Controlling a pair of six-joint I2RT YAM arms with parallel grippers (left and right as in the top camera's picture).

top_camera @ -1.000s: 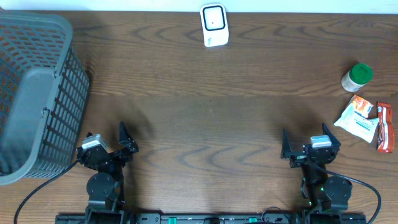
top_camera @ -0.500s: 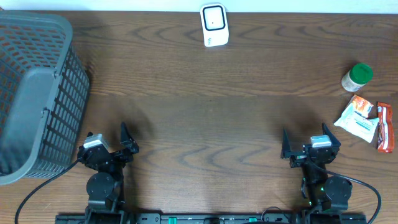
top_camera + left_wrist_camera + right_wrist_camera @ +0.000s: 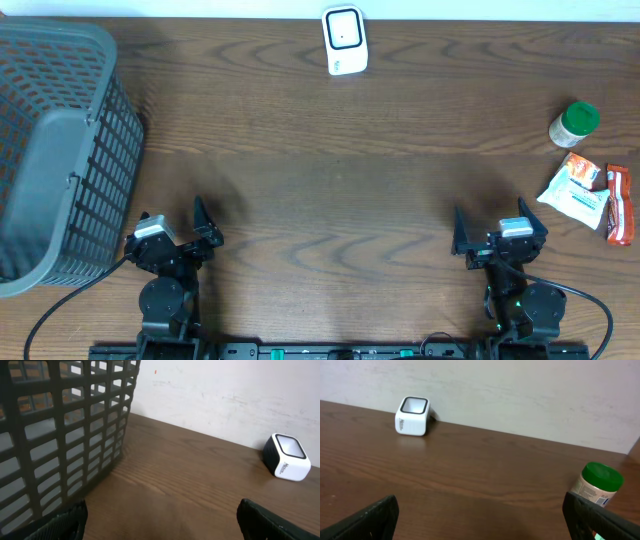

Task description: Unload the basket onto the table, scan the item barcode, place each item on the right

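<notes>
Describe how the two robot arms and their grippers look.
Both arms are black with round joint housings. The left gripper and right gripper each have two dark pointed fingers and a pale grey wrist block. Black cables trail from both wrists.

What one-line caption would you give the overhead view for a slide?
Left gripper and right gripper open; scanner at back, basket left, jar, pouch, bar right.

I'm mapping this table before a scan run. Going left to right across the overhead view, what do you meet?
The basket → left pincer → scanner → right pincer → green-lidded jar → red bar. The packet shares the jar's span, so it is left out.
</notes>
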